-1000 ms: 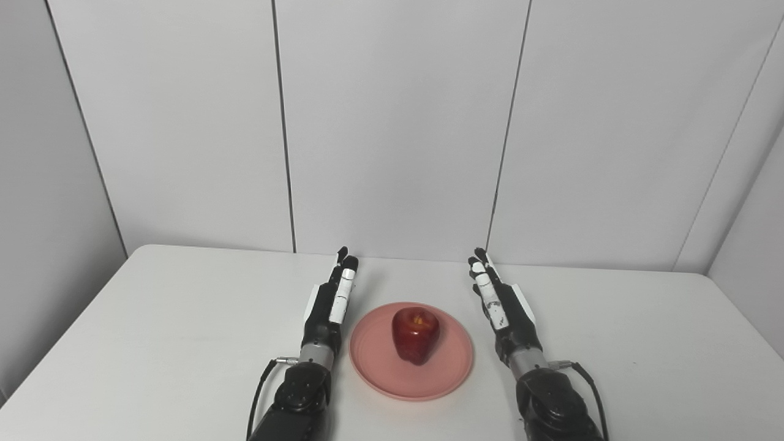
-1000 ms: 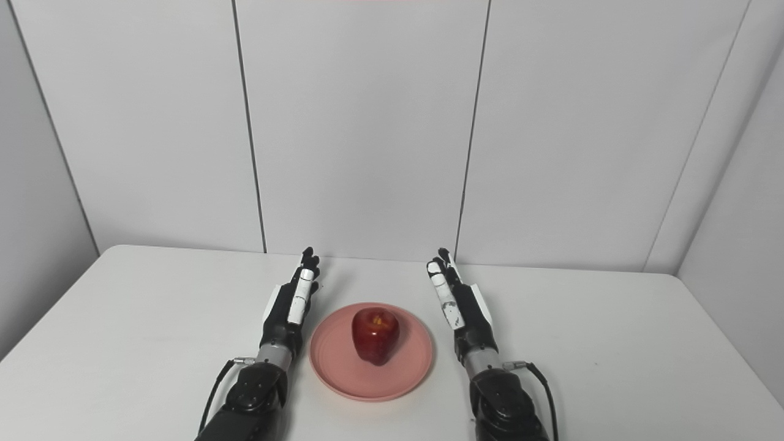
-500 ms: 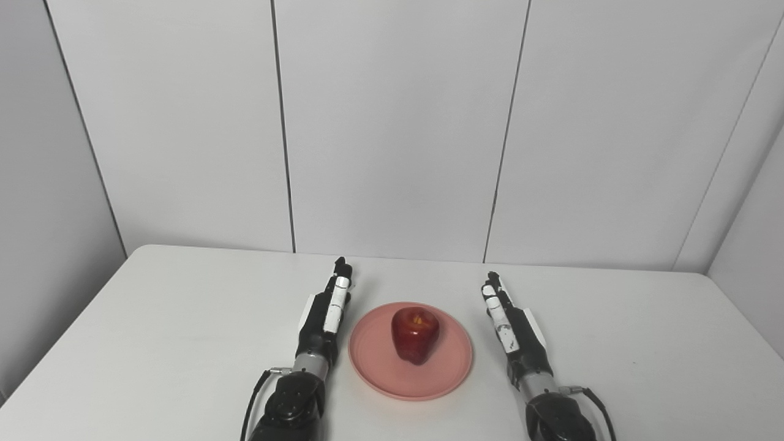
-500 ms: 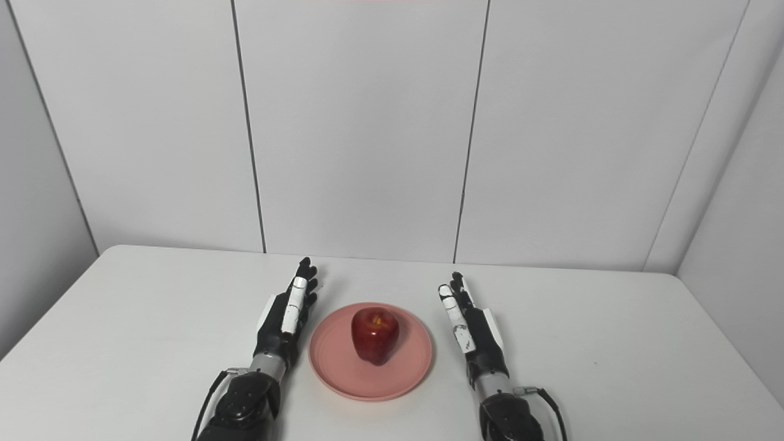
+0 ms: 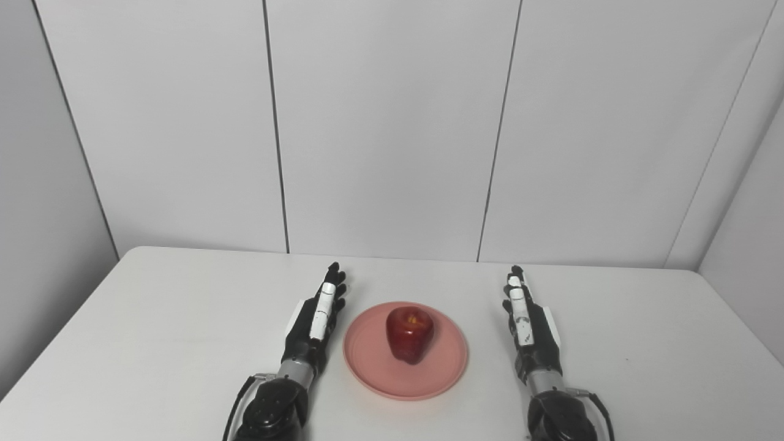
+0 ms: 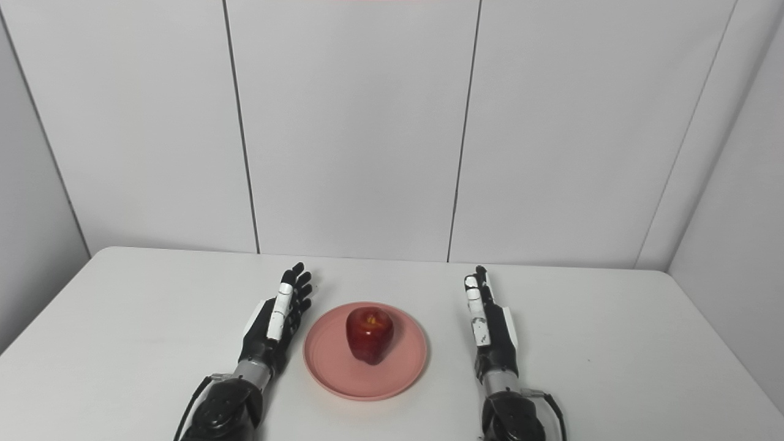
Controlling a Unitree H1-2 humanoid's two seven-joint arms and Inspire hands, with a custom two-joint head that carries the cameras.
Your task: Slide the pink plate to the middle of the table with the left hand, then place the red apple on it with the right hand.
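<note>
Left eye view showed us the white table (image 5: 153, 343), then the pink plate (image 5: 373, 373) near its middle, then our left hand (image 5: 315, 324) just left of the plate and our right hand (image 5: 531, 331) well apart on the right, both flat, fingers straight, holding nothing. Smallest, the red apple (image 5: 409, 334) sat upright on the plate. We judged the task done; a careless arm pull-back on the left could nudge the plate rim and tip the apple.
</note>
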